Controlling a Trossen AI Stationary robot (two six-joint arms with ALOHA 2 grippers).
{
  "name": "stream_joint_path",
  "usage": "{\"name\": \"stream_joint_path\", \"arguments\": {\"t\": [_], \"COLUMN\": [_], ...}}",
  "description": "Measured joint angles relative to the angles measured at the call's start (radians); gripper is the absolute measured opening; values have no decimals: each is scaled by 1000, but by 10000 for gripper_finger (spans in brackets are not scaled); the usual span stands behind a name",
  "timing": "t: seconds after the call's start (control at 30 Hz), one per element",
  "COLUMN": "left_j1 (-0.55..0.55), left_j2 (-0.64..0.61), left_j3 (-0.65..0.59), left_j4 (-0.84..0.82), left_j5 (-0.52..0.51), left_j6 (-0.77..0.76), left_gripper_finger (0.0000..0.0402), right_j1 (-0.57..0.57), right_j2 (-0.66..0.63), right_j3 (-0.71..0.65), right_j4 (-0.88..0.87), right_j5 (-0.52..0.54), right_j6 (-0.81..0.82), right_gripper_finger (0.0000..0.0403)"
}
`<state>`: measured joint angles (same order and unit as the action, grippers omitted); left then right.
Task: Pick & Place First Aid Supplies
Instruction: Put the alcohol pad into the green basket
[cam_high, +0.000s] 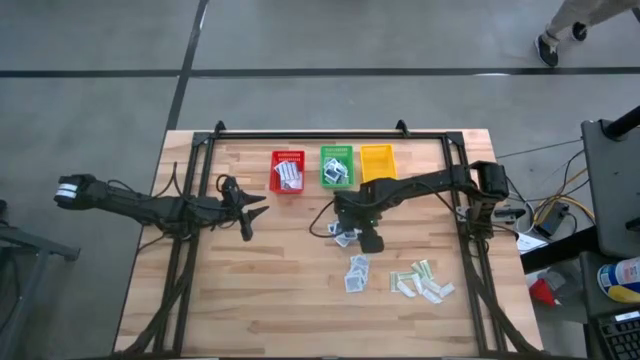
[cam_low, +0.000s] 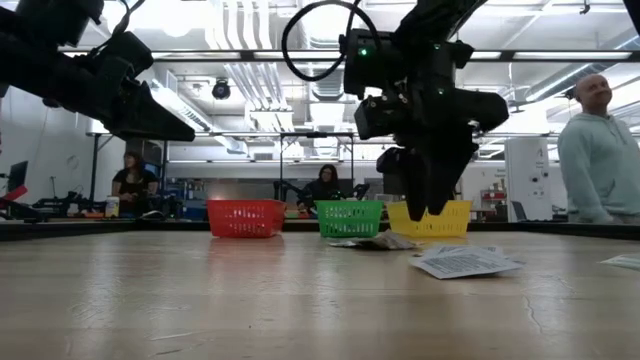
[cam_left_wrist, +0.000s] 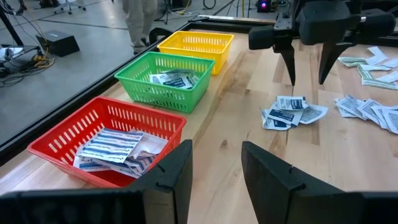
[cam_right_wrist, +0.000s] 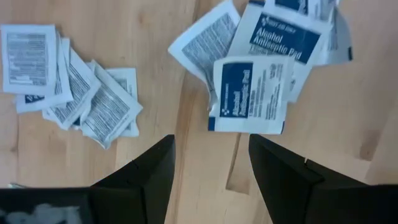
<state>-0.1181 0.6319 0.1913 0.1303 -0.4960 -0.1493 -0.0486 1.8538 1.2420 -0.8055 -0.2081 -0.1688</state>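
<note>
The right gripper (cam_high: 371, 241) is seen hanging above the wooden counter (cam_high: 280, 290), pointed straight down, with its jaws spread and nothing pinched between them. Directly below and just ahead of these jaws a small cluster of square white-blue packets (cam_right_wrist: 261, 68) is spread flat on the counter, one marked as an antiseptic pad lying nearest the gap between the jaws without being touched. A second pile of square packets (cam_right_wrist: 68, 81) is found to one side of the same jaws, also flat on the wood and apart from the first cluster. Farther from the jaws, toward the counter's near right part, a scatter of pale green-beige strips (cam_high: 425, 281) is laid out. The left gripper (cam_high: 252, 207) is held off the counter well apart from the packets, its jaws likewise spread and empty. Ahead of the left jaws three baskets are lined up along the counter's far edge: a red basket (cam_left_wrist: 93, 140) nearest them, holding oblong white packets with blue stripes (cam_left_wrist: 115, 149); a green basket (cam_left_wrist: 165, 78) next, holding square packets; and a yellow basket (cam_left_wrist: 196, 46) farthest. In the low view, people (cam_low: 598, 150) are visible in the room behind the counter.
</note>
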Motion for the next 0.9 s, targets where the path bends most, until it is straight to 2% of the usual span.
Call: {"name": "stream_joint_path", "arguments": {"t": [0.2, 0.47, 0.9], "left_j1": [0, 0, 0], "left_j2": [0, 0, 0], "left_j3": [0, 0, 0], "left_j4": [0, 0, -6], "left_j5": [0, 0, 0], "left_j6": [0, 0, 0], "left_gripper_finger": [133, 133, 133], "right_j1": [3, 2, 3], "right_j2": [8, 10, 8], "right_j3": [-22, -66, -155], "right_j4": [18, 142, 245], "right_j5": [1, 2, 33], "right_j6": [-19, -21, -23], "right_gripper_finger": [203, 203, 203]}}
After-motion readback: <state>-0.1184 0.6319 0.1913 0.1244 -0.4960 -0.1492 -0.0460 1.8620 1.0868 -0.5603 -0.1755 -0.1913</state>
